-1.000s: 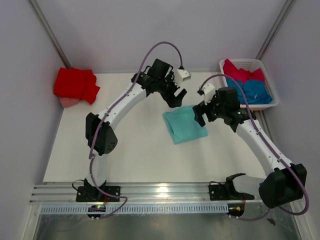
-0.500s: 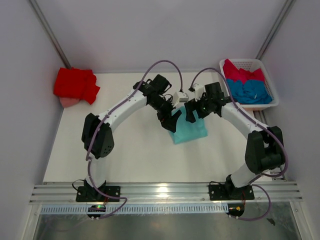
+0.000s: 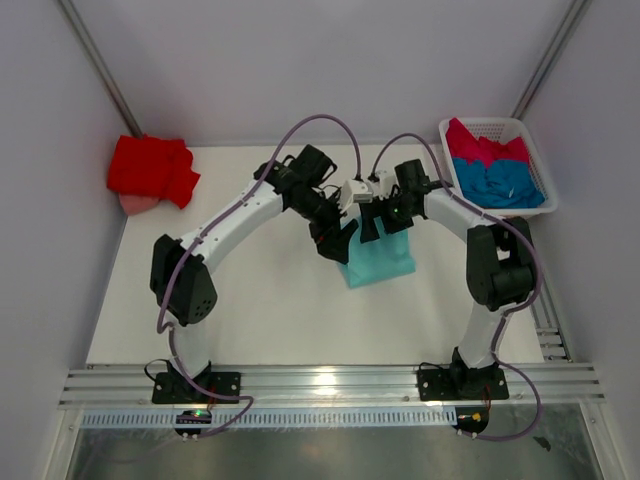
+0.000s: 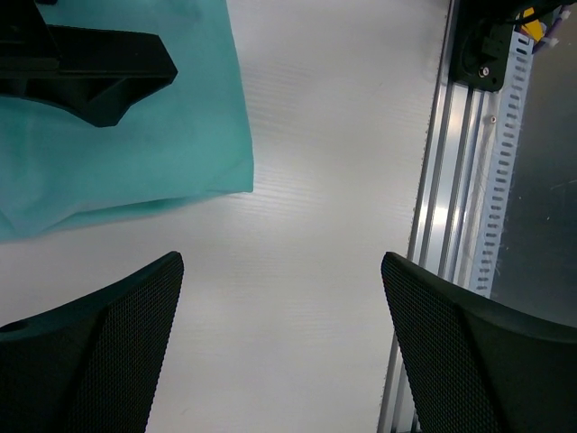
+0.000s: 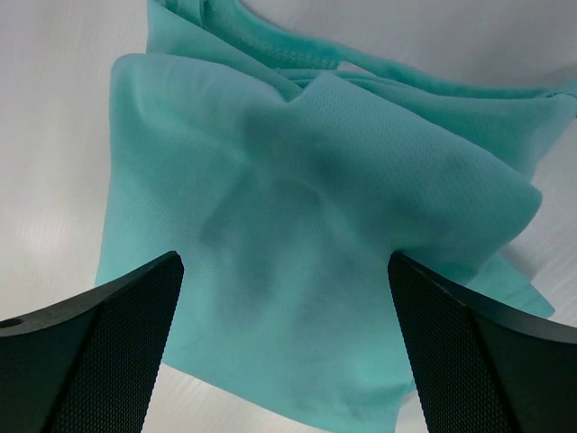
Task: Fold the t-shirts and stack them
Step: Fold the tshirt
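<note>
A folded mint-teal t-shirt [image 3: 385,260] lies flat mid-table. My left gripper [image 3: 338,245] hangs open over the shirt's left edge; in its wrist view the teal cloth [image 4: 135,153] is up left and only bare table lies between the left gripper [image 4: 279,352] fingers. My right gripper [image 3: 372,226] is open just above the shirt's far edge, and the right wrist view shows the right gripper [image 5: 284,343] spread wide over rumpled teal cloth [image 5: 306,216], holding nothing. A bright red t-shirt [image 3: 150,170] sits bunched at the back left. Crimson-pink [image 3: 485,148] and blue [image 3: 505,182] t-shirts fill the basket.
The white slatted basket [image 3: 450,128] stands at the back right corner. A pinkish object [image 3: 135,205] peeks out under the red shirt. An aluminium rail [image 3: 320,385] runs along the near edge, also visible as the rail [image 4: 451,180] in the left wrist view. The two grippers are close together.
Both arms have closed in on the teal shirt: the right gripper swung left from near the basket, and the left gripper came toward the shirt's left edge. The shirt has not moved.
</note>
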